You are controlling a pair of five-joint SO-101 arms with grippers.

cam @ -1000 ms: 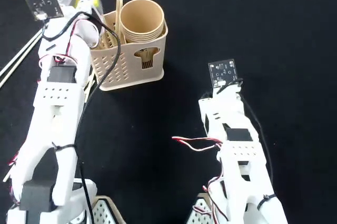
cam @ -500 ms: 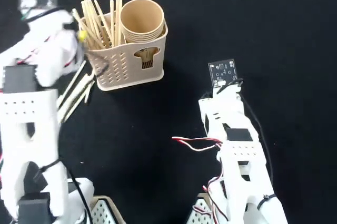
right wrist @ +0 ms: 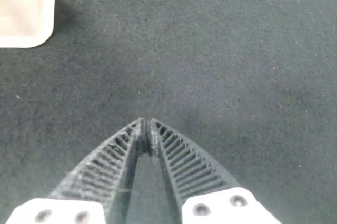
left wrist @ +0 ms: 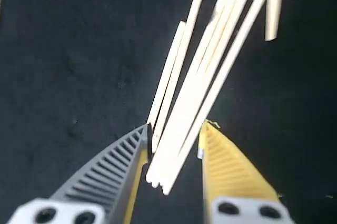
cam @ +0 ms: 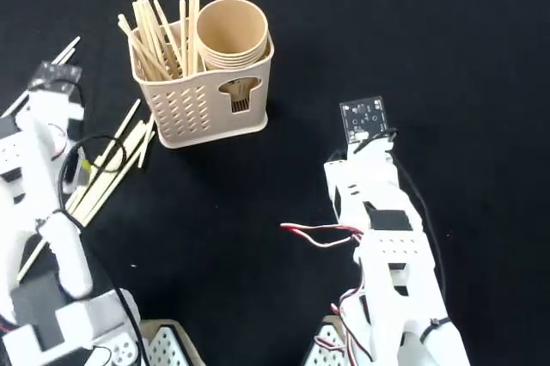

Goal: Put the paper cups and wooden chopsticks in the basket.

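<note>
1. Chopsticks come first: the loose chopsticks (cam: 112,168) lie in a fanned bundle on the table (cam: 447,57), just beside the basket's L side and not yet in it.
2. The left gripper (left wrist: 175,129) is released. Its jaws are spread w/ one finger on each side of the bundle's near ends, low over the cloth. It looks lined up along the sticks so that one squeeze gathers several at once. Can't tell if either finger touches the wood.
3. The right gripper (right wrist: 147,129) is clenched on nothing, tips together, over bare cloth and well apart from the sticks. Prob. parked there to keep out of the L arm's way.
4. Farther back, the basket (cam: 206,108) stands upright w/ 2 compartments.
   - L compartment: the standing chopsticks (cam: 159,35) lean on end, tips up. That's the only way such long sticks fit.
   - R compartment: the paper cups (cam: 232,31) are nested in one stack, mouths up, which saves room. The cup part of the job looks done.
5. At the far L, two stray chopsticks lie on the cloth beyond the L arm, apart from the bundle.
6. Left to do, by my read: the bundle plus the strays. Risk: the sticks are thin and splayed at the far end, so some may slip out of a pinch made near one end.
</note>
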